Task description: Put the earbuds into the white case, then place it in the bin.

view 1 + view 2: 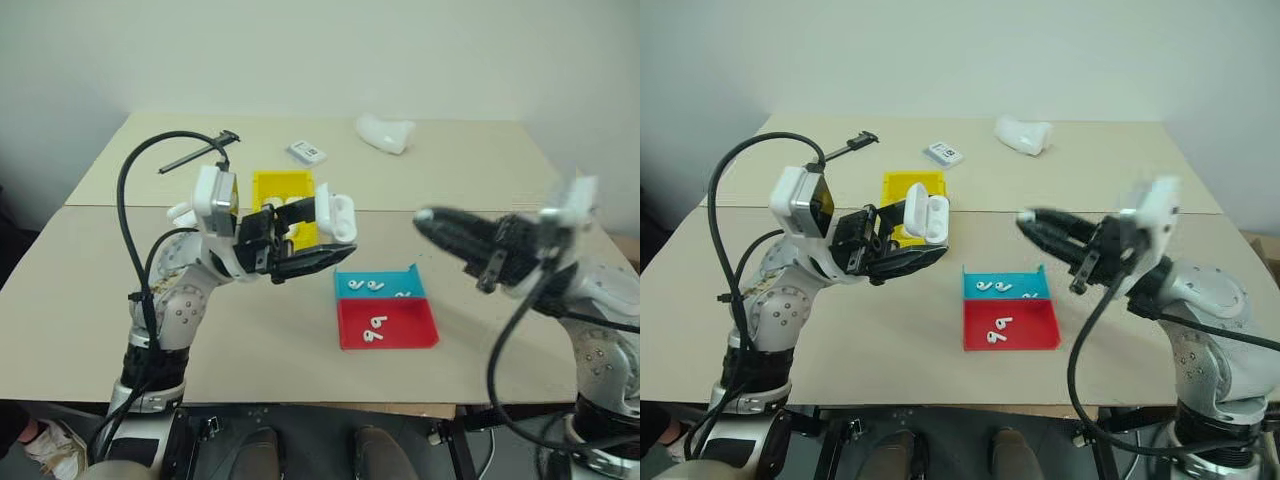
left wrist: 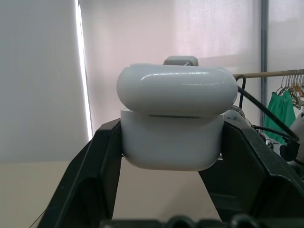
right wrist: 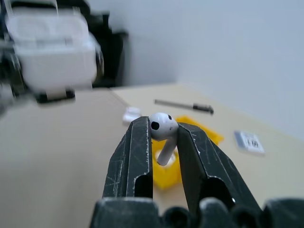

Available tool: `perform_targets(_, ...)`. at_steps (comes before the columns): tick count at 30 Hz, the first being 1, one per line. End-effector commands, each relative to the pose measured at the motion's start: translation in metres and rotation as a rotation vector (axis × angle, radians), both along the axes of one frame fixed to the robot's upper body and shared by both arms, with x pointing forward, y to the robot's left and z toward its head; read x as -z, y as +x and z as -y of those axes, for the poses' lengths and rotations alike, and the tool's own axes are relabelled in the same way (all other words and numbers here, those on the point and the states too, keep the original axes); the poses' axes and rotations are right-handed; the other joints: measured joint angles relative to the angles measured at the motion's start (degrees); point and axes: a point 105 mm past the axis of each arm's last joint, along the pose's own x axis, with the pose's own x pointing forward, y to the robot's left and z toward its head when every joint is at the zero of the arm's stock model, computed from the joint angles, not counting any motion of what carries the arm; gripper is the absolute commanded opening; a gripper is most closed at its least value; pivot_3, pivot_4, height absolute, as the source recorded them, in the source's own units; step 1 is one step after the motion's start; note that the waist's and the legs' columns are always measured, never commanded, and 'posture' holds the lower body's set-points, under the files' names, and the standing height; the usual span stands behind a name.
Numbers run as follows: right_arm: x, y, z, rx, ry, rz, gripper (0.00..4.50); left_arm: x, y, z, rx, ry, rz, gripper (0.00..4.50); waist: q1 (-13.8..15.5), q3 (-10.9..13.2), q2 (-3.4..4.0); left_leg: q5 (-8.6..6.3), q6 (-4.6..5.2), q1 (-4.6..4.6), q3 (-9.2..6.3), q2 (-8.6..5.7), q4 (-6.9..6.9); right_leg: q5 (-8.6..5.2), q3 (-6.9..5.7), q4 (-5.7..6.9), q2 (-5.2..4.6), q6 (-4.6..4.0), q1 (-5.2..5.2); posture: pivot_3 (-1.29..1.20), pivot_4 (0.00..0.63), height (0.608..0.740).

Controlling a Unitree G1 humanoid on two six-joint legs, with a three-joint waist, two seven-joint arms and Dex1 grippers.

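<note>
We work over a beige table (image 1: 840, 350) that carries everything. Near its middle stands the yellow bin (image 1: 902, 190), and toward the front edge lie a blue tray (image 1: 1025, 285) and a red tray (image 1: 1035, 330), touching each other, each with spare earbuds (image 1: 997, 330) in it. Above the table, in front of the bin, our left gripper (image 1: 908, 248) is clamped on the white case (image 1: 922, 215); we hold it in the air with the lid flipped up, so that the opening is free to receive. Our right gripper (image 3: 164, 137) pinches one earbud (image 3: 163, 127) by its head, stem hanging between the fingers, and points toward the case, we judge in order to insert it.
</note>
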Motion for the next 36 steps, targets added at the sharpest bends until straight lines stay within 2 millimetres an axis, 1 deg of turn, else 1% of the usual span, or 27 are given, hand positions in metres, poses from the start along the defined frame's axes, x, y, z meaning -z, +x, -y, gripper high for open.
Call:
perform_targets(1, -0.033, -0.013, -0.014, -0.052, 0.178, 0.056, 0.59, -0.011, -0.003, 0.005, 0.043, -0.011, 0.056, 2.80, -0.2, 0.0, 0.04, 0.00, 0.00, -0.01, -0.02, 0.03, 0.00, 0.01, 0.00, 0.01, 0.04, -0.01, -0.02, 0.00, 0.150, 0.740)
perform_targets(3, -0.041, -0.014, -0.026, -0.060, 0.200, 0.068, 0.59, -0.012, -0.002, 0.007, 0.055, -0.009, 0.057, 2.80, -0.2, 0.0, 0.05, 0.00, 0.00, -0.02, -0.03, 0.03, -0.04, 0.00, 0.00, 0.01, 0.06, -0.01, -0.04, 0.00, 0.150, 0.740)
perform_targets(6, -0.048, -0.016, -0.038, -0.085, 0.228, 0.068, 0.59, -0.012, -0.002, 0.008, 0.065, -0.004, 0.061, 2.80, -0.2, 0.0, 0.05, 0.00, 0.00, -0.07, -0.02, 0.02, -0.04, 0.00, 0.00, -0.01, 0.05, -0.01, -0.07, 0.00, 0.150, 0.740)
perform_targets(11, -0.041, -0.019, -0.050, -0.123, 0.169, 0.057, 0.59, -0.014, -0.001, 0.008, 0.064, -0.007, 0.061, 2.80, 0.1, 0.0, 0.05, 0.00, 0.00, -0.10, -0.01, 0.01, -0.03, 0.00, -0.02, -0.04, 0.02, -0.01, -0.06, 0.00, 0.150, 0.740)
perform_targets(17, -0.033, -0.023, -0.057, -0.163, 0.100, 0.058, 0.59, -0.014, -0.002, 0.008, 0.063, -0.005, 0.063, 2.80, 0.1, 0.0, 0.05, 0.00, 0.01, -0.11, -0.01, 0.01, -0.02, 0.00, -0.03, -0.03, 0.03, -0.01, -0.07, 0.00, 0.150, 0.740)
perform_targets(21, -0.031, -0.023, -0.059, -0.176, 0.074, 0.064, 0.59, -0.014, -0.003, 0.009, 0.065, -0.002, 0.065, 2.80, 0.0, 0.0, 0.05, 0.00, 0.01, -0.10, -0.04, 0.01, -0.03, 0.00, -0.03, -0.03, 0.03, 0.00, -0.07, 0.00, 0.150, 0.740)
perform_targets(27, -0.021, -0.016, -0.063, -0.135, -0.038, 0.071, 0.59, -0.014, -0.003, 0.009, 0.063, 0.002, 0.068, 2.80, 0.0, 0.0, 0.05, 0.00, 0.01, -0.11, -0.03, 0.01, -0.02, 0.00, -0.03, -0.04, 0.02, 0.00, -0.07, 0.00, 0.150, 0.740)
perform_targets(36, -0.016, -0.009, -0.064, -0.104, -0.125, 0.087, 0.59, -0.014, -0.003, 0.009, 0.062, 0.005, 0.073, 2.80, 0.0, 0.0, 0.05, 0.00, 0.01, -0.12, -0.03, 0.01, -0.03, 0.00, -0.03, -0.05, 0.02, 0.00, -0.09, 0.00, 0.150, 0.740)
